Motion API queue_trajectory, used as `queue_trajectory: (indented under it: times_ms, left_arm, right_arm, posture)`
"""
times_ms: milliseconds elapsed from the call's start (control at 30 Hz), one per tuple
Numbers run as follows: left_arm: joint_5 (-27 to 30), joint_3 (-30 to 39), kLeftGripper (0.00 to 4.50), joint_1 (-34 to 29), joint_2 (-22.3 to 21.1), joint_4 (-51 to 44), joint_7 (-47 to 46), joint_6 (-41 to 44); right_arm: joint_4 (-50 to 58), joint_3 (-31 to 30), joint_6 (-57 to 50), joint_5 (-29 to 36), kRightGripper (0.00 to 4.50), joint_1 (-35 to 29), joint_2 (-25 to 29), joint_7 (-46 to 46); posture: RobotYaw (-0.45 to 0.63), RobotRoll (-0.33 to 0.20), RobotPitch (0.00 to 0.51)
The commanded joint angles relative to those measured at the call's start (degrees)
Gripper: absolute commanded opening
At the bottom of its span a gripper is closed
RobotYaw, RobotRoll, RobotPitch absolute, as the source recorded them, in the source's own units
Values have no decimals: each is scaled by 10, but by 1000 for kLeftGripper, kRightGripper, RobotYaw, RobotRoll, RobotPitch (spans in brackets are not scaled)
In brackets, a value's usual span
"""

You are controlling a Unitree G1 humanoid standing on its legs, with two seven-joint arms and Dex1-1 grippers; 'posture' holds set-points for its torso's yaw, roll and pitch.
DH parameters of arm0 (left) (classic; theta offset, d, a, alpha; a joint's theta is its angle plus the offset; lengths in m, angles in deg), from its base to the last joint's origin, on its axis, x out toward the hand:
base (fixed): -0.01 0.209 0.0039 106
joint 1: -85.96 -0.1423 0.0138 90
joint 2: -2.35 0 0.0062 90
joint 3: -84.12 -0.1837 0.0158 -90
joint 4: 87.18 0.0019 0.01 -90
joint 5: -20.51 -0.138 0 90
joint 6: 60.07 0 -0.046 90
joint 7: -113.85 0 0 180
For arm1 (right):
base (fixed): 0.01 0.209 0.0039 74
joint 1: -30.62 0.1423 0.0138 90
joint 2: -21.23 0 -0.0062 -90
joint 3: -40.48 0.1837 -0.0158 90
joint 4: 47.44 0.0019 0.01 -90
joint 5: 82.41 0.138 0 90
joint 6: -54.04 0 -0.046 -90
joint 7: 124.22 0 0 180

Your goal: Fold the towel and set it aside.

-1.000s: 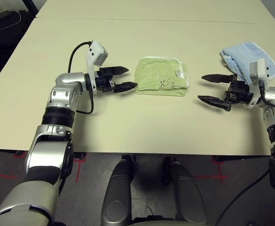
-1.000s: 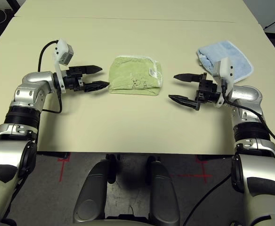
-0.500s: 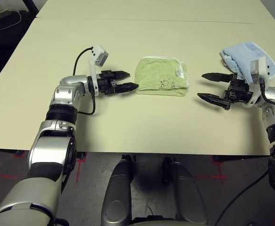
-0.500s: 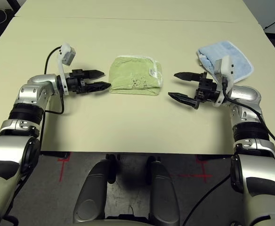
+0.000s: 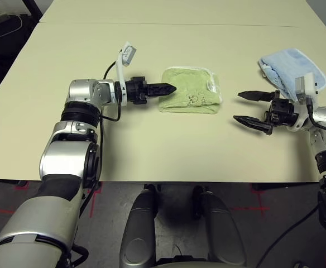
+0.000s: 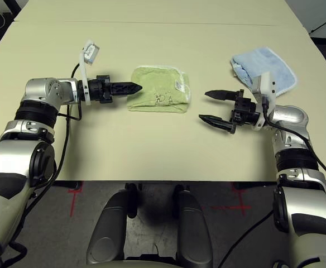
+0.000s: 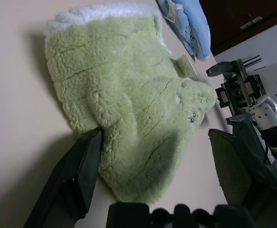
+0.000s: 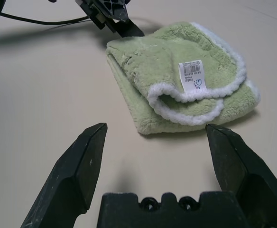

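The towel (image 5: 190, 96) is a light green terry cloth with white edging, lying folded in a thick pad on the table's middle; a white label (image 8: 191, 75) shows on its right end. My left gripper (image 5: 171, 88) has reached the towel's left edge, wrist rolled, and stands open. In the left wrist view its fingers (image 7: 84, 164) straddle the towel's (image 7: 138, 109) near part, one of them touching the fluffy edge. My right gripper (image 5: 240, 107) is open just above the table, a short gap right of the towel, pointing at it.
A light blue towel (image 5: 292, 67) lies bunched at the back right, just behind my right wrist. The beige table (image 5: 152, 151) has bare room in front of the green towel and to its far side. A seam (image 5: 168, 23) crosses the table at the back.
My left gripper rolled its wrist and slid right, from beside the towel onto its left edge. My right gripper stayed almost in place, still open.
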Motion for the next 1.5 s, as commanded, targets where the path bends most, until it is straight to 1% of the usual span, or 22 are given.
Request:
queue_trajectory:
  times_ms: [33, 233, 333, 633, 733, 900, 1067, 1133, 1200, 1500]
  left_arm:
    - [-26, -22, 4478, 3, -11, 26, 2, -13]
    - [-43, -30, 4478, 4, -30, 51, 3, -38]
    - [-44, -29, 4478, 6, -29, 58, -2, -41]
    - [-28, -3, 4478, 19, 24, 67, -40, -37]
    - [-25, 3, 4478, 21, 39, 71, -50, -36]
    - [-24, 17, 4478, 25, 56, 82, -69, -40]
    - [-23, 30, 4478, 28, 62, 93, -82, -45]
    - [-24, 31, 4099, 28, 62, 94, -83, -47]
    - [-25, 33, 3556, 28, 61, 97, -87, -51]
    - [-13, 59, 99, 35, 64, 111, -123, -58]
  right_arm:
    - [16, -5, 1, 3, 4492, -15, -4, -2]
    - [14, -7, 3, 2, 4492, -12, -6, -3]
    - [15, -7, 1, 4, 4492, -10, -7, -3]
    - [12, -1, -1, 5, 4492, -10, 2, -3]
    - [14, 8, -15, 14, 4492, -7, 3, 8]
    - [7, 15, -26, 23, 4492, -9, 20, 2]
    - [-1, 18, -29, 28, 4492, -30, 49, -21]
    - [7, 20, -35, 32, 4500, -36, 54, -24]
    - [12, 21, -35, 33, 4500, -40, 56, -25]
    - [17, 16, -33, 28, 4500, -35, 49, -16]
  posture:
    - [49, 0, 244]
    - [53, 0, 241]
    - [54, 0, 239]
    - [46, 0, 232]
    - [44, 0, 229]
    - [43, 0, 229]
    - [37, 0, 230]
    - [32, 0, 232]
    - [31, 0, 231]
    - [36, 0, 233]
